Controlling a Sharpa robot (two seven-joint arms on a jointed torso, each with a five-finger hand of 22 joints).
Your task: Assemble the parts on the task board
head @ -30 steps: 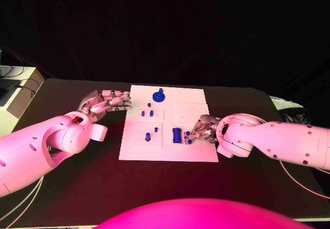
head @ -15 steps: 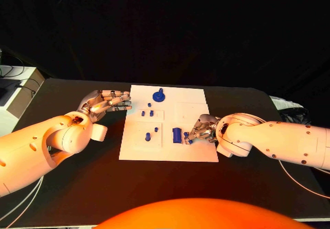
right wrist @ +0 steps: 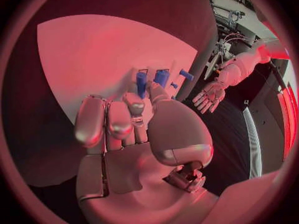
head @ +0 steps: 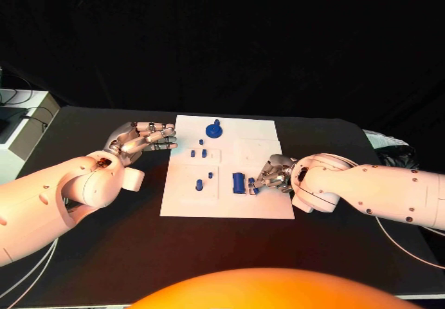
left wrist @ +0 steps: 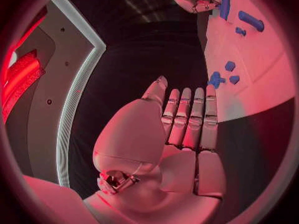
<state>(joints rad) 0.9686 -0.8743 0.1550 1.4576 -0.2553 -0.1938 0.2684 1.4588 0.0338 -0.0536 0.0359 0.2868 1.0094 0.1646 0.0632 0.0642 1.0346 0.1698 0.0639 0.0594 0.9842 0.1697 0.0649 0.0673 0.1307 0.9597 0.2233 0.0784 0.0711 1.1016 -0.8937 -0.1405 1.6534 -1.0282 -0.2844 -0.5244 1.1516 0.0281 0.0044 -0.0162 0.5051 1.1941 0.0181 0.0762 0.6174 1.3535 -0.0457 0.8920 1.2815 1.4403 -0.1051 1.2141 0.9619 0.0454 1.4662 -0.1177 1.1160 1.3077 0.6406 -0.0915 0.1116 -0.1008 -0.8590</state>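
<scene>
**Right hand at a blue part, left hand flat beside the board**

Seen from the head, the white task board [head: 227,166] lies in the middle of the black table [head: 102,129]. Just off the board's left edge, the left hand [head: 141,138] hovers with its fingers stretched out, holding nothing. Over the board's right side, the right hand [head: 272,175] has its fingertips curled around a small blue part [head: 252,186], beside a larger blue block [head: 238,182]. A round blue piece [head: 213,131] sits near the board's far edge, with small blue pegs [head: 199,153] between it and the block.

From the left wrist, the left hand [left wrist: 184,119] lies flat, fingers straight and side by side, pointing toward the board [left wrist: 249,79].

From the right wrist, the right hand's [right wrist: 124,119] fingertips pinch a blue part [right wrist: 141,82] over the board [right wrist: 93,55].
</scene>
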